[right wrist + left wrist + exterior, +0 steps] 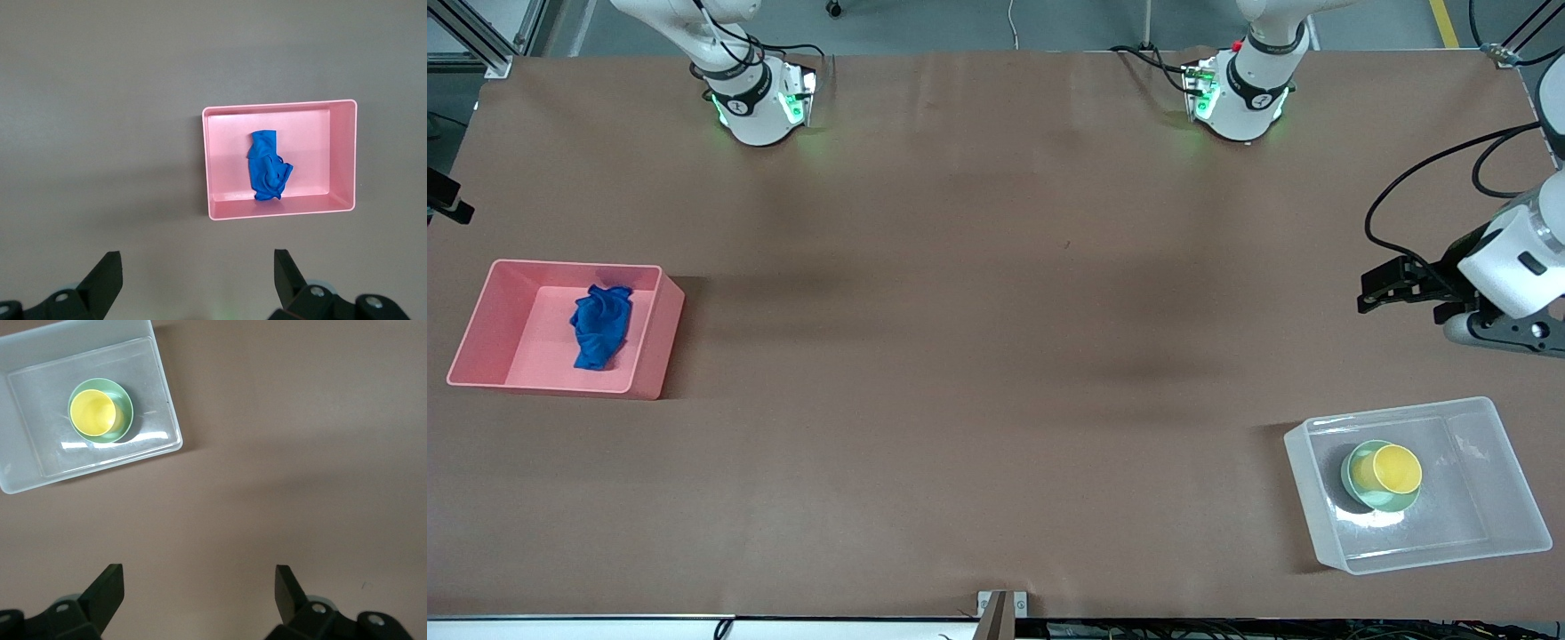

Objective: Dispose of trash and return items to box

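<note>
The blue cloth wad lies inside the pink bin at the right arm's end of the table; it also shows in the right wrist view. The yellow cup sits in the mint-green bowl inside the clear box at the left arm's end, near the front camera. My left gripper is open and empty, in the air above bare table beside the box. In the left wrist view it is apart from cup and bowl. My right gripper is open, empty, high above the table.
Brown table surface spreads between the pink bin and the clear box. The two arm bases stand along the edge farthest from the front camera. The right gripper shows only in part, at the left edge of the front view.
</note>
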